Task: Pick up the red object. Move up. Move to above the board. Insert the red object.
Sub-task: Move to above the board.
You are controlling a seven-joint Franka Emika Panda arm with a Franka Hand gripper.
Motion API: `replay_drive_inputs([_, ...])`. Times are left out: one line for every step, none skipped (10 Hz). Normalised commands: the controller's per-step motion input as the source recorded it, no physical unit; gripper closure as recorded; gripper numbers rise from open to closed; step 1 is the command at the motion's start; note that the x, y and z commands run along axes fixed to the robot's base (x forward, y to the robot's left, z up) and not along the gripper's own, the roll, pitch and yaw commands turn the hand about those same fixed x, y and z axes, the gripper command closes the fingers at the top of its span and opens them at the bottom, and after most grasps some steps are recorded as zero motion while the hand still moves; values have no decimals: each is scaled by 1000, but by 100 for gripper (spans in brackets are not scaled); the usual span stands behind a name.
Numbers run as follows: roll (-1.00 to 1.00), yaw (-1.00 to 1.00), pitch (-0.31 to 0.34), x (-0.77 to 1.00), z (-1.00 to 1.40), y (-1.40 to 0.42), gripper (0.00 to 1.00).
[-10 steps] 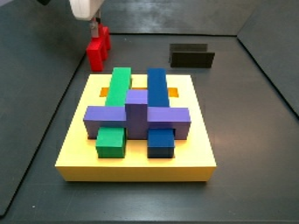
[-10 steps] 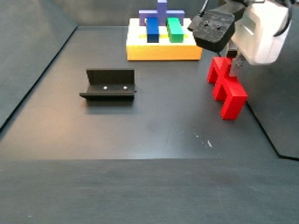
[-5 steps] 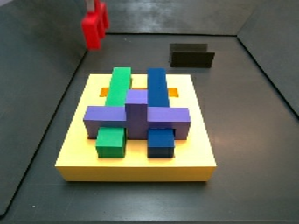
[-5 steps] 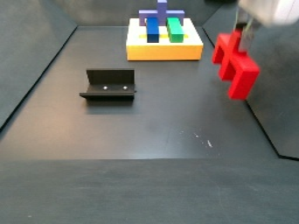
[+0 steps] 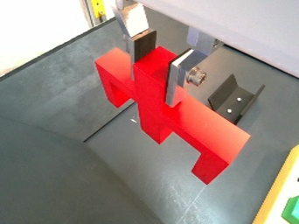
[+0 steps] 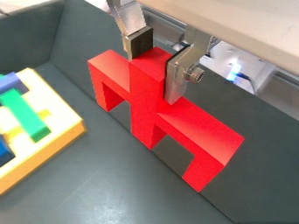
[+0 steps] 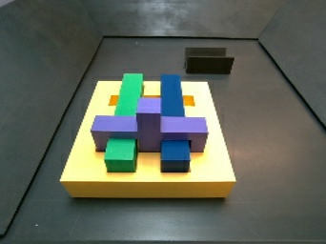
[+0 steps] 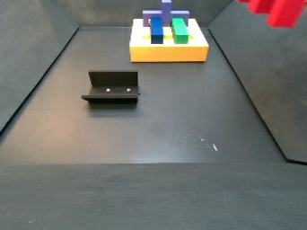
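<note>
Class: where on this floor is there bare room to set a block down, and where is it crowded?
Bare floor lies between the fixture and the near edge, and between fixture and board. The board's top is crowded with blocks. The hand holds the red object aloft.

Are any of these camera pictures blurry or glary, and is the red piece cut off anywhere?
Both wrist views are sharp: the gripper is shut on the red object, which casts no visible floor shadow. In a side view the red object is cropped at the corner. The board looks evenly lit, without glare.
</note>
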Motion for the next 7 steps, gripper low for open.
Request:
replay_drive_inputs([20, 1000, 23, 789, 148, -1400, 100])
replay_drive_inputs([23, 1000, 30, 809, 135, -1400, 100])
replay_drive_inputs([7, 1000, 34, 858, 141, -1400, 100])
replay_drive_inputs([11, 1000, 34, 848, 143, -1400, 100])
replay_drive_inputs([19, 1000, 41, 856, 138, -1400, 100])
replay_drive_inputs([16, 1000, 45, 888, 135, -1400, 100])
replay_drive_inputs([27, 1000, 55, 929, 134, -1400, 100])
